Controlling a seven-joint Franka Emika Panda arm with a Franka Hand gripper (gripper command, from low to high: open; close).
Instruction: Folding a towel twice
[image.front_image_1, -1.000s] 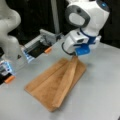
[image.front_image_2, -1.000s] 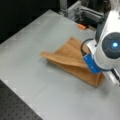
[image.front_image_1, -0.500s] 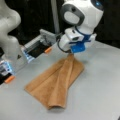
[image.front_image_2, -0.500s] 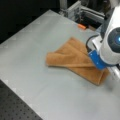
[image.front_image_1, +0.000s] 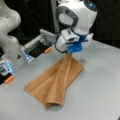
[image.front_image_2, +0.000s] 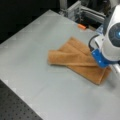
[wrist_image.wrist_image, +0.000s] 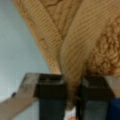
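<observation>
The orange-brown towel (image.front_image_1: 56, 81) lies on the grey table in both front views, with one part lifted and drawn over the rest into a raised fold. My gripper (image.front_image_1: 71, 52) is above the towel's far end and is shut on a corner of the cloth. In a front view the towel (image.front_image_2: 75, 60) spreads out to the left of the blue gripper (image.front_image_2: 100, 58). The wrist view shows the towel (wrist_image.wrist_image: 75, 37) pinched between the two dark fingers (wrist_image.wrist_image: 51, 95), hanging as a taut pleat.
A white robot base (image.front_image_1: 10, 37) stands at a front view's left beside a grey metal frame (image.front_image_1: 40, 42) with orange tabs (image.front_image_1: 47, 50). The frame (image.front_image_2: 80, 12) also shows at the top of a front view. A perforated black board (image.front_image_2: 15, 107) borders the table's bottom left.
My gripper has moved to the left and slightly back over the towel, carrying the held corner, so the lifted fold now lies further across the cloth.
</observation>
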